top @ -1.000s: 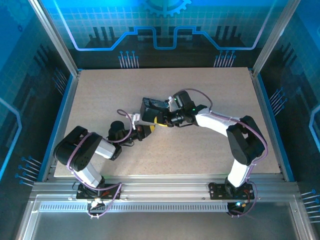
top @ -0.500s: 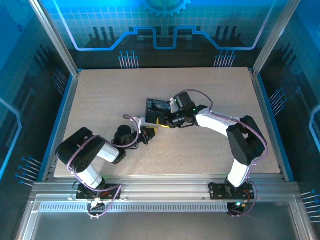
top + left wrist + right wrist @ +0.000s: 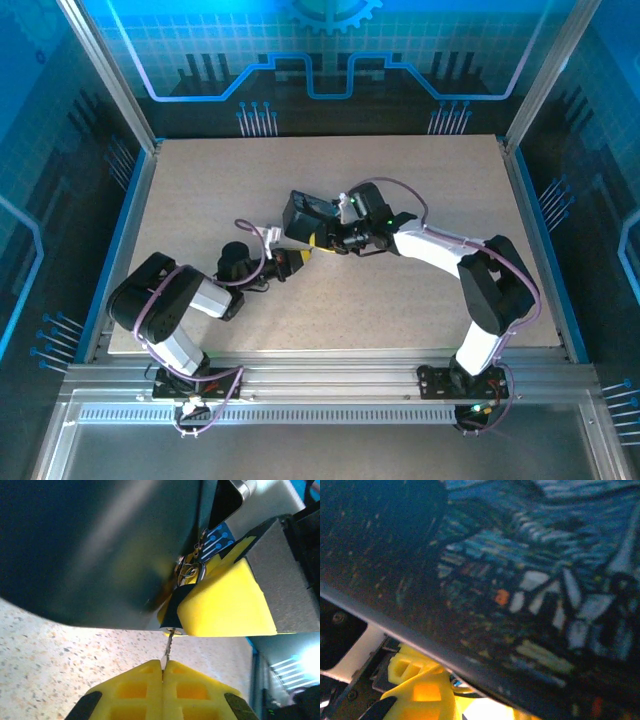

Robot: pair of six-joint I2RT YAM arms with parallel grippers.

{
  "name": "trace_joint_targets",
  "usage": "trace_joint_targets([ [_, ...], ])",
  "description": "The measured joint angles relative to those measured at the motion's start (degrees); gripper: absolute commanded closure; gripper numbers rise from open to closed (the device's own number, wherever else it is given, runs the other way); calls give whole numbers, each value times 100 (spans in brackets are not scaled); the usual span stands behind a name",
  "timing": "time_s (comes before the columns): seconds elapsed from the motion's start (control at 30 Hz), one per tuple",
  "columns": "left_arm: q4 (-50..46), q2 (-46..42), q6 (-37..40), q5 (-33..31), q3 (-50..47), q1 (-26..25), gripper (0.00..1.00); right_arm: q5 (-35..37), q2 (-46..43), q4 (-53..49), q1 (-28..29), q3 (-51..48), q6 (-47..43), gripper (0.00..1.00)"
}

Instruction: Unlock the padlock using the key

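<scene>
In the left wrist view my left gripper [image 3: 163, 664] has its yellow fingers shut on the key [image 3: 168, 647], a thin toothed blade. The blade's tip meets the keyhole on the underside of the padlock [image 3: 189, 574]. The padlock hangs from the dark box [image 3: 100, 545], its silvery shackle showing above. A yellow finger [image 3: 225, 600] of my right gripper [image 3: 322, 240] is clamped against the padlock body and hides most of it. In the top view my left gripper [image 3: 297, 258] sits just below and left of the right one. The shackle [image 3: 457, 682] shows under the box edge.
The dark box [image 3: 303, 212], with its swirly painted top [image 3: 520, 570], stands mid-table and is tilted against the right gripper. Bare speckled tabletop [image 3: 400, 310] lies around both arms. Metal rails border the table's near edge [image 3: 320, 375].
Half a second ago the left arm had pushed right toward the box. It has drawn back left again, and the box has shifted back with it. The right arm has hardly moved.
</scene>
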Motion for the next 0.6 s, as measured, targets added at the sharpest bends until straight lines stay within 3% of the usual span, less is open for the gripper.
trace_joint_targets([
  [0.37, -107, 24, -372, 479, 188, 162, 100, -203, 31, 195, -79, -2, 101, 100],
  [0.6, -136, 22, 96, 245, 144, 175, 100, -262, 181, 262, -85, 98, 190, 100],
])
